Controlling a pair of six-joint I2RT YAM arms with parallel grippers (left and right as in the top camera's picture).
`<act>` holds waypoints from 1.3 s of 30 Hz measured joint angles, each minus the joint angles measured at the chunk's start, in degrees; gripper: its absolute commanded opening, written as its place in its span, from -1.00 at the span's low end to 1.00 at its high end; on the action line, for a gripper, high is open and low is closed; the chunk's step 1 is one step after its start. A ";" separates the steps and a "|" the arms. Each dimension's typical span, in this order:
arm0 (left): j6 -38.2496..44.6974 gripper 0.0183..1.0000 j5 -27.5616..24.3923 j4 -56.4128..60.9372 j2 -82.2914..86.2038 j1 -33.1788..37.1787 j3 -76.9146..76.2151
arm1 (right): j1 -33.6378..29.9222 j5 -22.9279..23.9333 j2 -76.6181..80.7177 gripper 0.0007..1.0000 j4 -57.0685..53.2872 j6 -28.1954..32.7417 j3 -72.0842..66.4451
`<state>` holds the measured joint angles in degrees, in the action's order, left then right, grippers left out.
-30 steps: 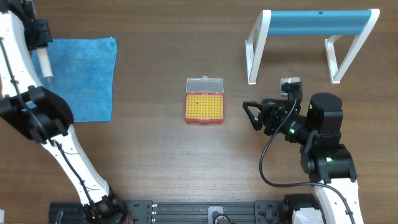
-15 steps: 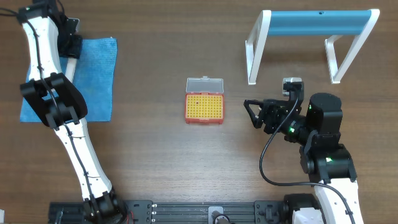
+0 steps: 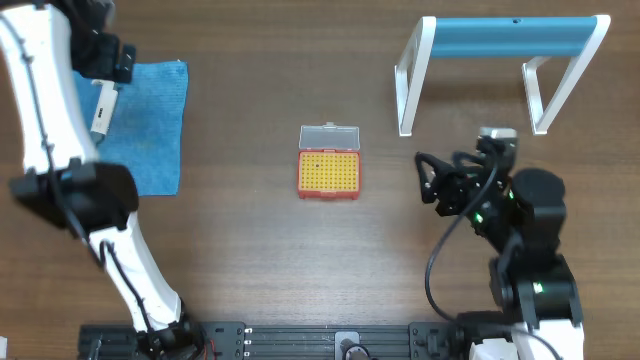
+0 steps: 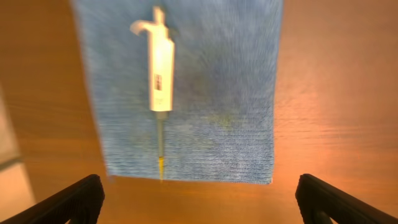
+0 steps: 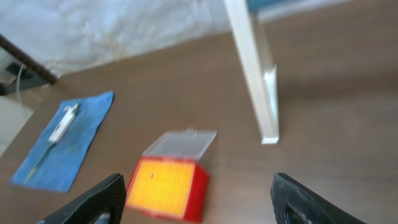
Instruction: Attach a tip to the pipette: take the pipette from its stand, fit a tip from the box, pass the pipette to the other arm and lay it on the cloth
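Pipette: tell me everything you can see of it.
The pipette lies flat on the blue cloth, lengthwise, and touches nothing else. It has a white body that looks like plastic, a curved finger hook and a plunger knob at the head, and a small dark mark on the body. A thin grey shaft carries a fitted yellow tip, which ends close to one edge of the cloth. The left gripper hangs above it, open and apart from it.

no readable text anywhere; the small mark on the pipette (image 4: 161,62) is too blurred.
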<state>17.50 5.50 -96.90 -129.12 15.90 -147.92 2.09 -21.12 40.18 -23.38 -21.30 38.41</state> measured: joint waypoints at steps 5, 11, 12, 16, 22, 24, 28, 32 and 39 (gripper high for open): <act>-2.84 0.99 -14.99 -0.04 34.01 0.50 8.90 | 0.11 15.93 -26.53 0.53 -18.40 9.01 0.52; -3.32 1.00 -24.04 0.00 74.77 0.46 48.00 | 0.11 17.64 -38.58 0.53 -28.13 10.95 -0.44; -3.34 0.99 -24.24 0.04 80.26 0.46 54.31 | 0.11 18.34 -38.47 0.53 -29.11 10.97 -0.79; -4.37 0.99 -25.42 2.21 96.59 0.50 71.10 | 0.11 19.78 -38.49 0.53 -33.64 10.16 -0.94; -4.39 0.99 -25.73 5.90 96.85 0.48 71.80 | 0.11 19.78 -38.49 0.53 -33.66 9.79 -0.96; -4.39 0.99 -25.73 5.90 96.85 0.50 71.80 | 0.11 19.78 -38.49 0.53 -33.68 9.79 -0.96; -4.39 0.99 -25.77 6.01 96.85 0.04 71.82 | 0.11 19.78 -38.47 0.53 -33.66 9.79 -0.96; -5.01 0.99 -26.36 46.97 104.63 -13.31 86.20 | 0.11 19.78 -38.42 0.53 -33.70 9.79 -1.01; -6.49 0.99 -23.50 110.05 127.99 -14.08 143.36 | 0.11 19.78 -38.25 0.53 -33.81 9.77 -1.03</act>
<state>11.00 -18.00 13.15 -1.13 1.83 -4.56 2.20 -1.34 1.93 -57.19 -11.53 37.39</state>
